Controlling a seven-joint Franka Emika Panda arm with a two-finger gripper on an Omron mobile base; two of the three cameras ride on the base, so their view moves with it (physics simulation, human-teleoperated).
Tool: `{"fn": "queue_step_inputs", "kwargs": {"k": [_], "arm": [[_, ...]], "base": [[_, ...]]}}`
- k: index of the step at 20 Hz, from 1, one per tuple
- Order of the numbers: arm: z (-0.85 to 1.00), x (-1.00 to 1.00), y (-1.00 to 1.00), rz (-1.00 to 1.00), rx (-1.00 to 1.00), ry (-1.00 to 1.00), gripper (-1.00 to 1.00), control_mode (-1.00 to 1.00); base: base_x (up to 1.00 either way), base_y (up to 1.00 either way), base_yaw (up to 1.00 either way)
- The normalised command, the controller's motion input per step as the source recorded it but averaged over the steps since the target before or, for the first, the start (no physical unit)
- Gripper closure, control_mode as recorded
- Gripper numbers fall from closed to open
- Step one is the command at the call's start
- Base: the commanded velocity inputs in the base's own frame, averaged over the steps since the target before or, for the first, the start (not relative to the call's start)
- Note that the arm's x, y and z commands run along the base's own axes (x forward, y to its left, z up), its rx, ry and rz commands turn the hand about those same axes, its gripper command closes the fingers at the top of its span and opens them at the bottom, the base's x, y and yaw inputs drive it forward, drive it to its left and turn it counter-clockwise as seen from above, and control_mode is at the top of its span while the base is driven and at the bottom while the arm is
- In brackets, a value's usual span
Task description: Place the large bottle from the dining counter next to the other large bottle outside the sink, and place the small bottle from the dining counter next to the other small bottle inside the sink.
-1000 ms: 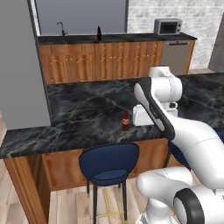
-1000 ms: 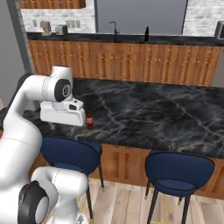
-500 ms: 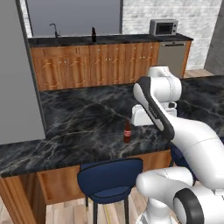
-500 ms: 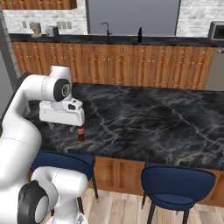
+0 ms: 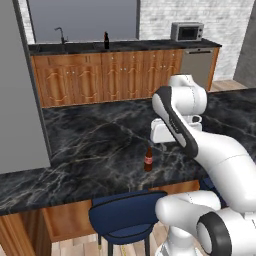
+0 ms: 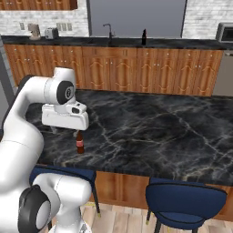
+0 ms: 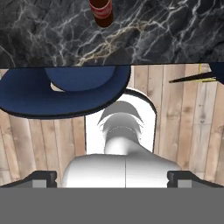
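Standing upright on the dining counter [image 5: 90, 150] near its front edge, the small bottle [image 5: 148, 159] sits just below the gripper [image 6: 63, 132]. Jaws are spread wide, holding nothing.

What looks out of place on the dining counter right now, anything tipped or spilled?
Nothing stands out. The small bottle stands upright near the dining counter's front edge, with no spill around it. The gripper is open and holds nothing.
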Motion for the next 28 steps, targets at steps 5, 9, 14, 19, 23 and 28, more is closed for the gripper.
{"fn": "queue_step_inputs", "kwargs": {"k": [5, 9, 14, 19, 23, 28], "arm": [[0.0, 0.0, 0.0, 0.0, 0.0, 0.0, -1.0, 1.0], [-0.01, 0.03, 0.0, 0.0, 0.0, -0.02, -1.0, -1.0], [-0.01, 0.57, 0.1, 0.01, 0.0, -0.03, -1.0, -1.0], [0.0, 0.53, -0.04, 0.09, 0.0, 0.0, -1.0, -1.0], [0.0, 0.61, -0.16, 0.12, 0.0, 0.0, -1.0, -1.0], [0.0, 0.12, 0.08, 0.09, 0.01, -0.02, -1.0, -1.0]], "base": [[0.03, 0.0, 0.0], [0.0, 0.0, 0.0], [0.0, 0.0, 0.0], [0.0, 0.0, 0.0], [0.0, 0.0, 0.0], [0.0, 0.0, 0.0]]}}
